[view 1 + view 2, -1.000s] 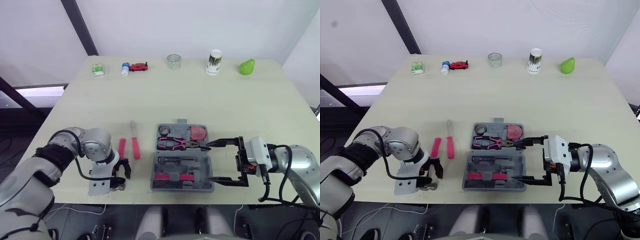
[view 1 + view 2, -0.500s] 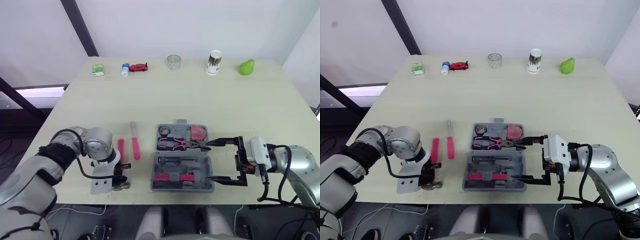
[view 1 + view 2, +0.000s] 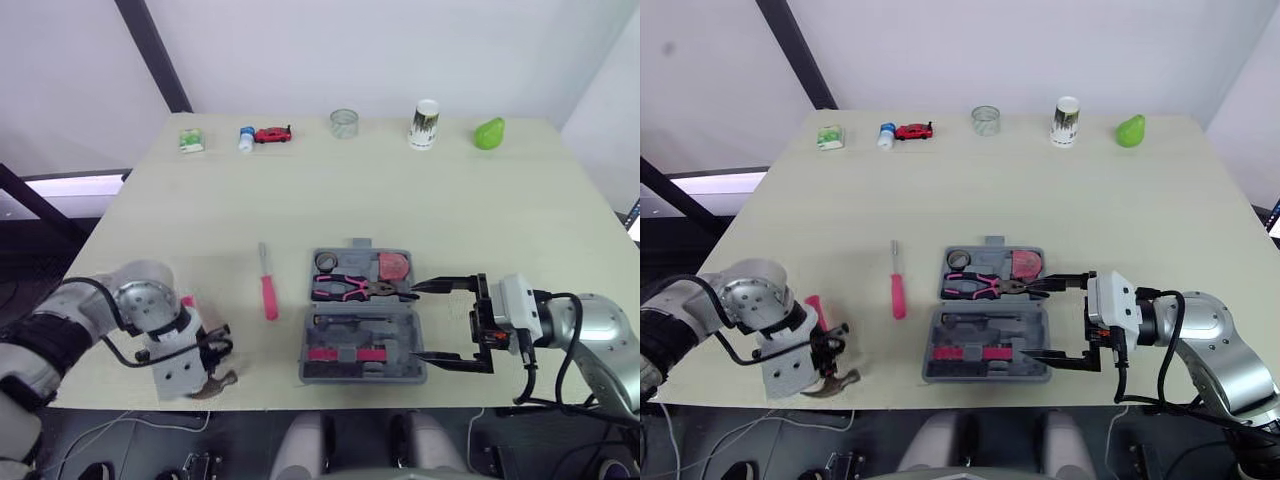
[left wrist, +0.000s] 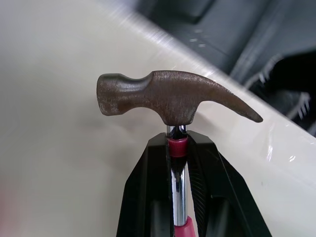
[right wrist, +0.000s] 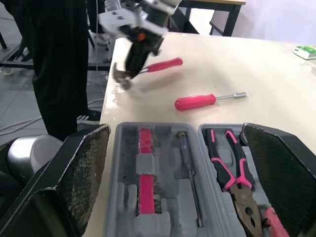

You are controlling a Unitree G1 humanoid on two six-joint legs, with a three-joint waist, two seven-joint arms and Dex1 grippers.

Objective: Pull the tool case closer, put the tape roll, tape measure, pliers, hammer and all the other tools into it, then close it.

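A broad band of bare worktop is lying open between the tool case (image 3: pixel 330 372), near the middle of the front edge, and the row along the far edge: green box (image 3: pixel 192 140), small bottle (image 3: pixel 246 138), red toy car (image 3: pixel 273 134), glass cup (image 3: pixel 344 123), white can (image 3: pixel 424 124) and green pear-shaped object (image 3: pixel 488 133). The red screwdriver (image 3: pixel 267 290) is lying across the gap between the case and the left claw (image 4: pixel 177 145), which is gripping the hammer (image 4: pixel 173 101) by the front-left corner. The right claw (image 3: pixel 415 323), its fingers spread wide, is blocking the case's right end.
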